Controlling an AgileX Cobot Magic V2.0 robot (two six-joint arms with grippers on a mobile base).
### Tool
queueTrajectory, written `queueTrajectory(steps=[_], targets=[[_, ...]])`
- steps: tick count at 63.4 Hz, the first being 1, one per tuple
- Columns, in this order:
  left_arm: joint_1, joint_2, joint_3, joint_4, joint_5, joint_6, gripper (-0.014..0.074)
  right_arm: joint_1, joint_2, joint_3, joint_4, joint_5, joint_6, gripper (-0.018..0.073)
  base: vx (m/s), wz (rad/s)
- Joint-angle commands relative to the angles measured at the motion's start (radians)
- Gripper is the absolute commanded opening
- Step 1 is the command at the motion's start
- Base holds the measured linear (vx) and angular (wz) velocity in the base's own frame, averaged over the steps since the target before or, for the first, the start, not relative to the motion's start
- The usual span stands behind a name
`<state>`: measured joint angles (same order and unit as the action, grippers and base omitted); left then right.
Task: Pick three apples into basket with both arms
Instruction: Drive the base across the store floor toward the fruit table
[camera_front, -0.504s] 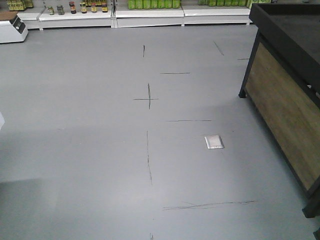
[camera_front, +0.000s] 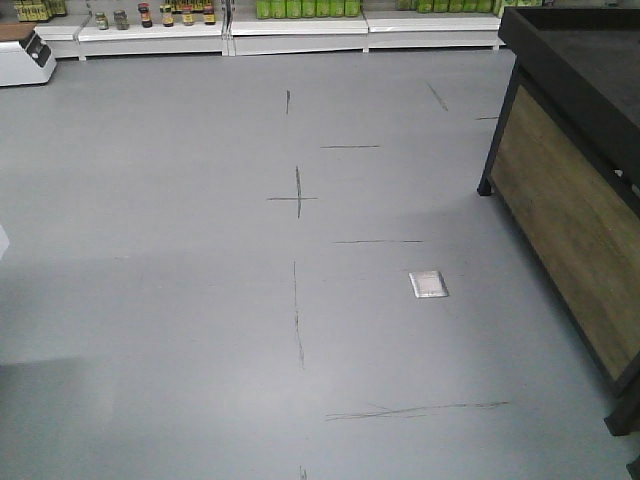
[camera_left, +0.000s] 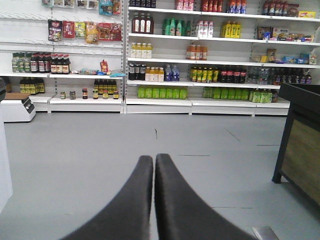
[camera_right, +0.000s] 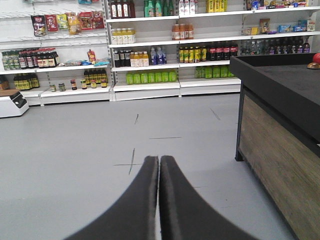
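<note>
**Two claws clenched, apples and basket out of sight**

Both claws are pressed shut on nothing. The left claw (camera_left: 154, 162) shows its two dark fingers tip to tip in its wrist view, and the right claw (camera_right: 159, 162) shows the same in its own. Each points across bare grey floor (camera_front: 180, 300) toward stocked shelves (camera_left: 200, 100) at twelve o'clock. The counter (camera_front: 575, 200), black-topped with a wood-grain side, stands at three o'clock in the front view and at about two o'clock from either wrist.

No basket shows in any view, and the three apples cannot be made out. The only hint is a small red round thing (camera_right: 314, 58) on the counter top, at two o'clock in the right wrist view. It is too small to say whether it is one of them. By my reading no fruit is picked yet. The robot sits well apart from the counter and needs to close on it first.

Several things could go wrong from here:
- **Clipping the counter:** a tight swing toward three o'clock could catch the counter's black leg or corner with the base.
- **Knocking the fruit:** claws that arrive shut would push a round apple and send it rolling rather than take it.
- **Wrong fruit:** choosing from this range risks the wrong one, since colour alone cannot settle it here.
- **Arms colliding:** with both arms feeding one basket, they may meet over it if they move together.
</note>
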<state>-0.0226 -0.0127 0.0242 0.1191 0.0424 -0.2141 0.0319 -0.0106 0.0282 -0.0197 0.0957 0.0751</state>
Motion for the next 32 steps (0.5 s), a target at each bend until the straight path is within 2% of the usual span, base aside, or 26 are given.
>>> queueTrajectory(steps=[1, 32], targets=[[0.002, -0.013, 0.023, -0.006, -0.075, -0.008, -0.0006, 0.003, -0.011, 0.014, -0.006, -0.079, -0.007, -0.0009, 0.0, 0.0], [0.002, -0.013, 0.023, -0.006, -0.075, -0.008, -0.0006, 0.003, -0.011, 0.014, -0.006, -0.079, -0.007, -0.0009, 0.0, 0.0]])
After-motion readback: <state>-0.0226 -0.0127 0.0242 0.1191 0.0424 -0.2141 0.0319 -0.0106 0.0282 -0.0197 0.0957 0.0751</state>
